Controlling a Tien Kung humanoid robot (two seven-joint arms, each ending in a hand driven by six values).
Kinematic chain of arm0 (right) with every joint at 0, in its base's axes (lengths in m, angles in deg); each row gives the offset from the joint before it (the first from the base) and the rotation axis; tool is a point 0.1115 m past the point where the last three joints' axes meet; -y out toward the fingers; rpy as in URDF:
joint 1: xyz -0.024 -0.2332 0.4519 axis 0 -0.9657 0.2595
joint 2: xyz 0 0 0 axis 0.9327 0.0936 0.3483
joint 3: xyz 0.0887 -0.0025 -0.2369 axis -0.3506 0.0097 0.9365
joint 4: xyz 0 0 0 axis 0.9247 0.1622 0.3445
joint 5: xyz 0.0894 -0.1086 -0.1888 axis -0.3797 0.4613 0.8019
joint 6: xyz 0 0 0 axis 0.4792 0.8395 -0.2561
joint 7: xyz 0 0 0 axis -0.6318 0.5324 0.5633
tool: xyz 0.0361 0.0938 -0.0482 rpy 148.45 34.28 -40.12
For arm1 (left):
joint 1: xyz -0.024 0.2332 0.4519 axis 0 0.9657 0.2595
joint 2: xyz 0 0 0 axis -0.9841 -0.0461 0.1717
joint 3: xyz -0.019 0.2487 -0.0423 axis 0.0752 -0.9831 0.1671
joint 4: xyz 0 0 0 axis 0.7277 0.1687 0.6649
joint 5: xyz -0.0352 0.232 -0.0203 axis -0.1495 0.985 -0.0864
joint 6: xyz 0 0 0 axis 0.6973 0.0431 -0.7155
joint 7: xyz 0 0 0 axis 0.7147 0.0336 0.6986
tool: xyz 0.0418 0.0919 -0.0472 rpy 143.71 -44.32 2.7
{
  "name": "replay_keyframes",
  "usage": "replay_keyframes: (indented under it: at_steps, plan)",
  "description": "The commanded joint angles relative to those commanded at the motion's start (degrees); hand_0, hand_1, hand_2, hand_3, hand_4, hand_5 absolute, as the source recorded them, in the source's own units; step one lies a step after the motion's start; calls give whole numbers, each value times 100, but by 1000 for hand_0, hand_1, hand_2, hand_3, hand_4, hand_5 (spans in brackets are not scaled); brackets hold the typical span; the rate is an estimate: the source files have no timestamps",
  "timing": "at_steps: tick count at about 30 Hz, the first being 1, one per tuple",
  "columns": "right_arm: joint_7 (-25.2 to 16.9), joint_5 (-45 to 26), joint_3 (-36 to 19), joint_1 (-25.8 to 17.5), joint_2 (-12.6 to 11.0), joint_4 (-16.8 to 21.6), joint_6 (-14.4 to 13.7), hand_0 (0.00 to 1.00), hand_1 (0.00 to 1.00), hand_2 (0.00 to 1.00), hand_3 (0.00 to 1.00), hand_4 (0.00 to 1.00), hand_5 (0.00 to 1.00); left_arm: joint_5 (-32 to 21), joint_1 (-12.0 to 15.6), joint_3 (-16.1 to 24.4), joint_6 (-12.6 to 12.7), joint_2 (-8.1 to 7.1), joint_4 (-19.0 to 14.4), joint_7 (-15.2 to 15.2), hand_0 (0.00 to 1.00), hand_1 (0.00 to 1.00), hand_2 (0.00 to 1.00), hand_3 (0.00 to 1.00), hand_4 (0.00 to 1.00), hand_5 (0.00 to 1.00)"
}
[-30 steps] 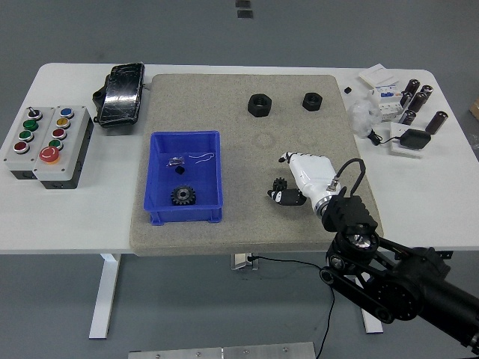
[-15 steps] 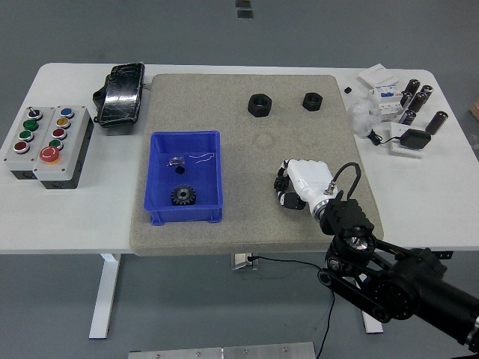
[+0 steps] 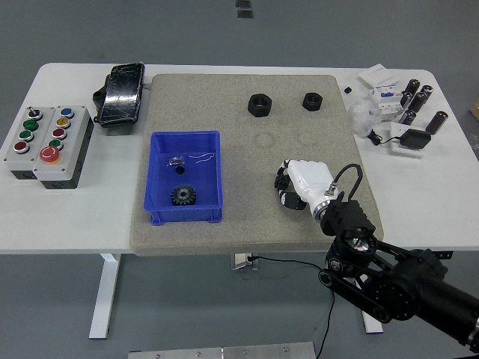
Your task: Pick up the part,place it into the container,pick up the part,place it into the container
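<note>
One gear [image 3: 281, 182] is sitting right of centre in the frame, on the grey mat [image 3: 247, 112], and the right hand [image 3: 303, 185] is curling its white fingers [image 3: 288, 198] narrowly around it, so only a dark toothed edge is peeping out at the hand's left side. Whether the grip is firm or just brushing the teeth, I cannot tell from here. The gear seems to be lying flat, its axis pointing up at the camera; being round, it is showing no long axis, though the hand is hiding too much to be sure.

The risk, as I am judging it, is that the fingers are catching only the rim, so the gear could be slipping out on the lift or rolling off across the mat. A carry toward the bin [image 3: 185, 138], at centre left, also means clearing its near wall; coming in low could be knocking it sideways.

Another gear [image 3: 182, 196] is already lying in the bin's lower part. Two black nuts [image 3: 260, 105] are waiting at upper centre. The left arm is not showing.
</note>
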Motion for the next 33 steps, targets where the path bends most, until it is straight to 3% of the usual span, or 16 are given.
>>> replay_keyframes:
  at_steps: [11, 16, 23, 24, 25, 30, 31, 33]
  plan:
    - [-120, -278, -74, 70, 82, 527, -321, 551, 571, 485, 451, 381, 2, -19, 17, -13, 1, 2, 0, 7, 666, 635, 550, 602, 690, 361]
    - [-253, -581, 253, 273, 333, 575, -586, 537, 568, 484, 443, 364, 2, -105, 58, -65, 12, -15, 0, 1, 666, 634, 550, 602, 692, 362]
    - [-303, -515, 580, 489, 655, 669, -646, 554, 571, 496, 449, 365, 2, 85, 82, -55, -25, -47, 0, 60, 666, 634, 550, 602, 692, 361]
    - [-323, -518, 616, 509, 669, 682, -644, 554, 571, 496, 449, 365, 2, 100, 83, -54, -28, -45, 0, 65, 666, 634, 550, 602, 692, 361]
    - [-340, -519, 649, 528, 681, 692, -625, 600, 606, 578, 508, 456, 2, 114, 83, -53, -32, -43, 0, 69, 667, 634, 551, 602, 692, 360]
    - [-318, -564, 702, 573, 700, 680, -286, 600, 606, 578, 508, 456, 2, 151, 88, -49, -41, -33, 0, 83, 667, 634, 551, 602, 692, 360]
    - [-317, -593, 705, 577, 702, 673, -216, 649, 692, 710, 678, 460, 101, 158, 89, -45, -42, -32, 0, 86, 667, 632, 550, 603, 693, 360]
    - [-317, -641, 705, 583, 707, 662, -87, 649, 692, 710, 678, 460, 101, 160, 87, -40, -41, -32, 0, 89, 667, 632, 550, 603, 693, 360]
